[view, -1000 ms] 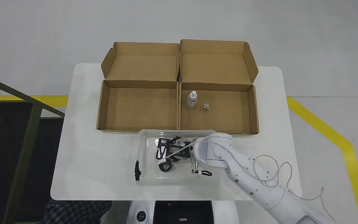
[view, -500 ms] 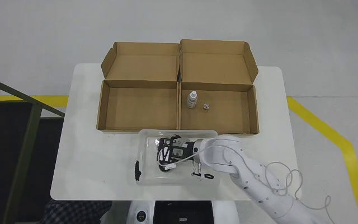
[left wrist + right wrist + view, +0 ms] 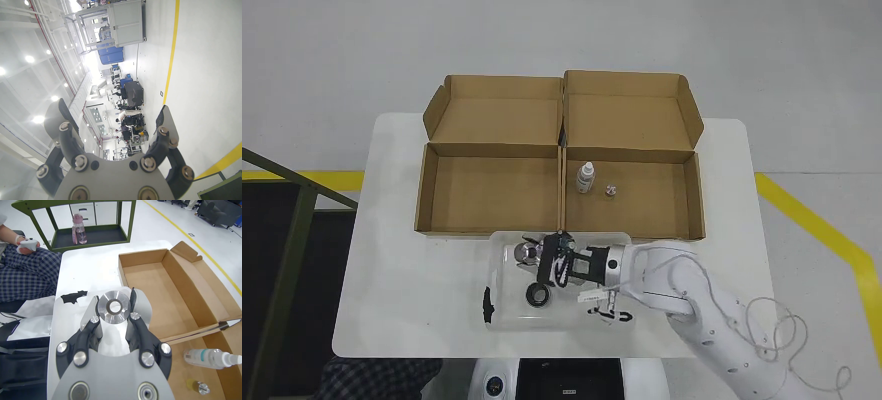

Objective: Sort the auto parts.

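Observation:
My right gripper (image 3: 114, 302) is shut on a shiny metal disc with a centre hole (image 3: 114, 309), one finger on each side of its rim. In the top view this gripper (image 3: 548, 263) hangs over the left half of the clear plastic tray (image 3: 504, 312). In the tray lies a black ring (image 3: 538, 294). A left cardboard box (image 3: 487, 195) holds nothing. The right cardboard box (image 3: 682, 200) holds a small spray bottle (image 3: 585, 178) and a small metal part (image 3: 610, 188). My left gripper (image 3: 113, 108) is open, pointing out into the room.
A scrap of black tape (image 3: 485, 305) sticks to the tray's left edge. Both box lids (image 3: 497, 105) stand open at the back. A green cart (image 3: 85, 228) stands on the floor past the table's left end. Bare white table (image 3: 392, 260) lies left of the tray.
The right gripper has risen over the tray's left part and turned a little, with the metal disc still between its fingers.

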